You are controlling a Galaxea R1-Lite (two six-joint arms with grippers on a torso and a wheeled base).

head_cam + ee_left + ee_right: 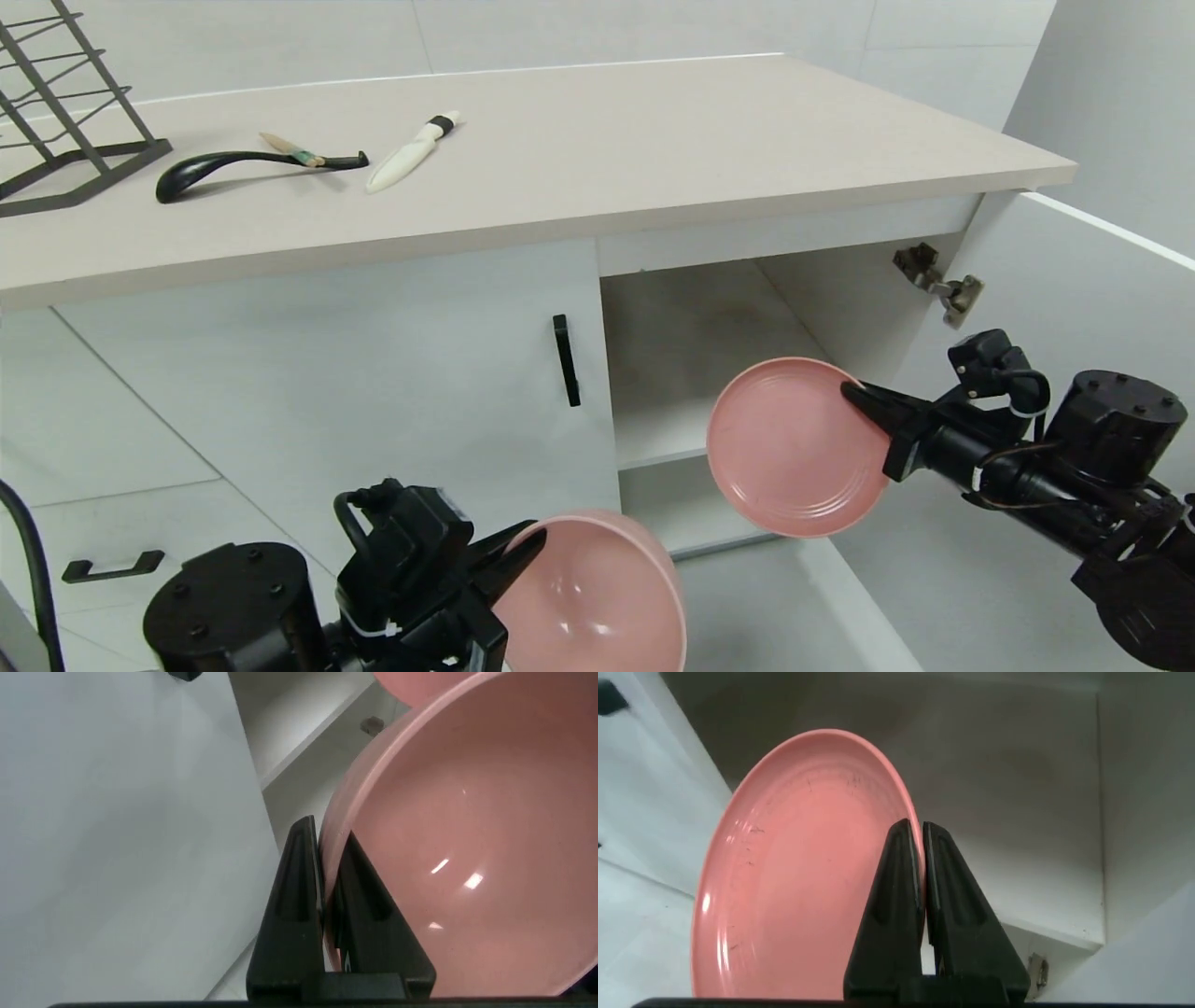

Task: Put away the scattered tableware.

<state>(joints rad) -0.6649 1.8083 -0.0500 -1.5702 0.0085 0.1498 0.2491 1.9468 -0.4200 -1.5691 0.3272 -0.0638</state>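
Two pink dishes are in hand: one plate (794,448) and one bowl (597,597). The right gripper (848,388) is pinched nearly closed on the plate's rim. It holds the plate almost on edge in front of the open cabinet (691,327), level with its shelf. The plate is matte, with faint rings around its well. The left gripper (534,541) is clamped the same way on the rim of the glossy, deep bowl, low down before the closed door (373,373). On the counter (700,140) lie one black ladle (201,173), one white knife (411,154) and one small wooden-handled piece (291,149), possibly a brush, resting across the ladle's handle. One wire rack (65,121) stands at the counter's left end.
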